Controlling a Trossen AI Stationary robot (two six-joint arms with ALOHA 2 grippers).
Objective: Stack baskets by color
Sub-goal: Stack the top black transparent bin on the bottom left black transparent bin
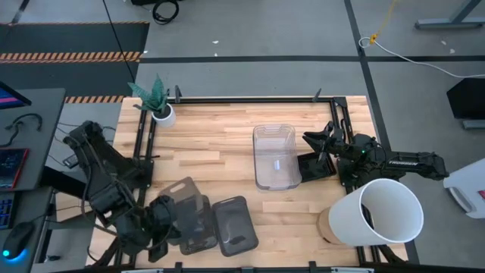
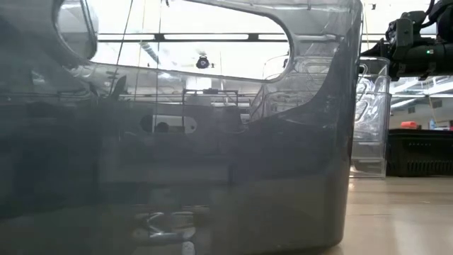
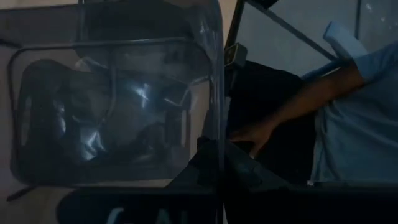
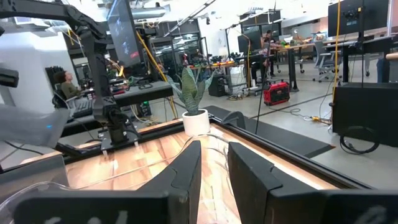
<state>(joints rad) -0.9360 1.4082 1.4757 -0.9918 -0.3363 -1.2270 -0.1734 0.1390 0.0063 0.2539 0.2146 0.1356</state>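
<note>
A smoky grey see-through basket [image 1: 186, 199] hangs tilted at the near left of the table, with my left gripper [image 1: 162, 220] shut on it. It is above a stack of dark grey baskets [image 1: 195, 233]. One more dark grey basket [image 1: 235, 225] stands beside the stack and fills the low view [image 2: 212, 163]. A clear basket [image 1: 274, 155] stands on the table's middle right. My right gripper [image 1: 312, 141] waits mostly shut beside the clear basket's right side, with nothing between its fingers [image 4: 186, 174]. My left gripper holds the smoky basket by a side wall at its rim [image 3: 217, 134]. The wall runs edge-on between the two fingers [image 3: 245, 167], one on each face. The fingers come slanting down from the table's left. The basket is tilted; whether it clears the stack below cannot be told.
A big white bucket [image 1: 377, 212] stands upright at the near right. A small white plant pot [image 1: 161, 114] stands at the far left corner. A black frame [image 1: 250, 98] rims the table. Beyond the near edge, a person's arm in a blue sleeve [image 3: 348, 124] shows.
</note>
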